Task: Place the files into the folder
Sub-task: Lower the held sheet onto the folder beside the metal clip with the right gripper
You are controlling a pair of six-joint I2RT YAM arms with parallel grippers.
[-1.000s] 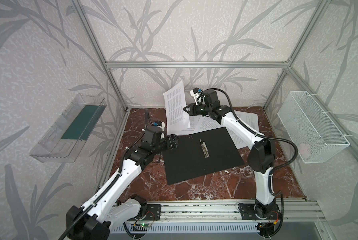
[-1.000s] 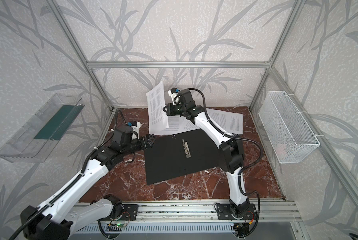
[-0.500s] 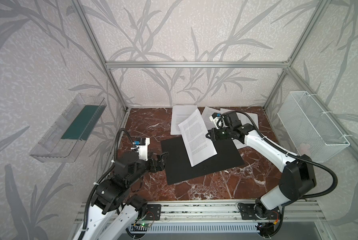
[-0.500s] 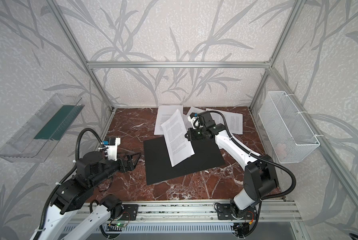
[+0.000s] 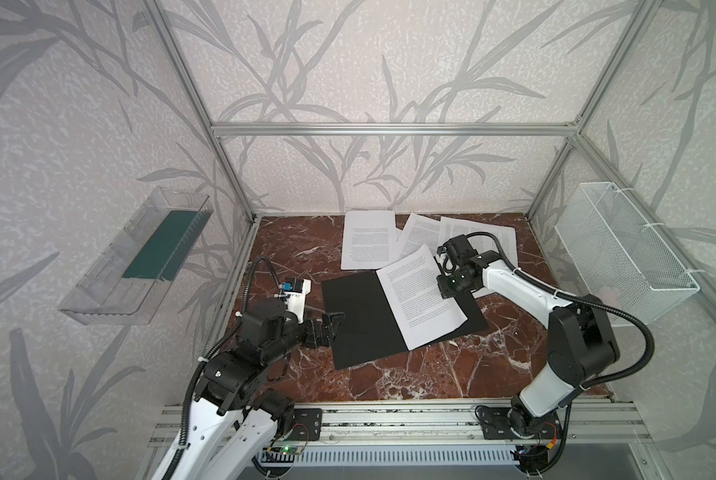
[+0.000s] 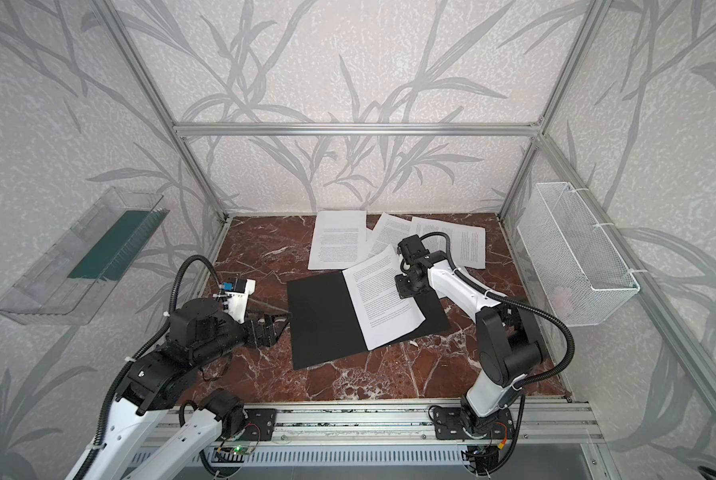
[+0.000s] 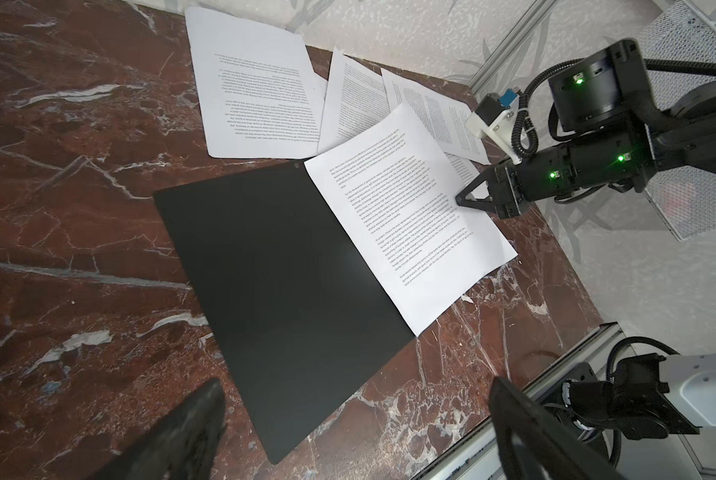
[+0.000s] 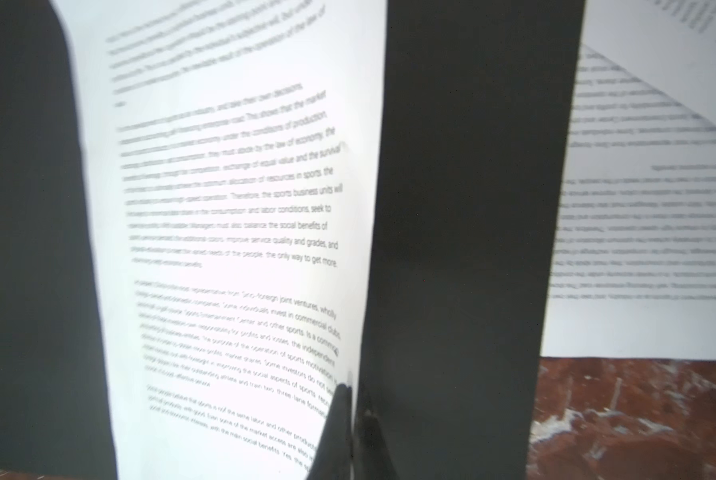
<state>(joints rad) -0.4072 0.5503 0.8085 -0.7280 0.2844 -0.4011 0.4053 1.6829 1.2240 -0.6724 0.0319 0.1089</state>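
Files (image 5: 368, 245) of white paper with dense black print are what we are putting away, and one sheet (image 5: 418, 299) is in our grip. Our right gripper (image 7: 460, 199) has its jaws pinched together on the right edge of that sheet. The right wrist view shows the paper's edge caught between the two dark fingertips (image 8: 335, 415). We judge the pinch sits at the edge so the page can be laid flat and let go without trapping the fingers beneath it.

The sheet lies across the right half of the folder (image 5: 356, 320), which is spread open, black inside up, in the middle of the table (image 5: 410, 374). The sheet's left edge runs along the folder's middle line. Its near corner hangs just past the folder's near edge, so it sits a little askew.

Our left gripper (image 5: 331, 328) has its jaws spread wide and holds nothing. It is at the folder's left edge, well apart from the page, and it does not touch the cover. We judge it is held up out of the way, waiting.

At least three more files lie overlapping at the far side of the table, just beyond the folder. None of them is in the folder yet, so most of the task is left.
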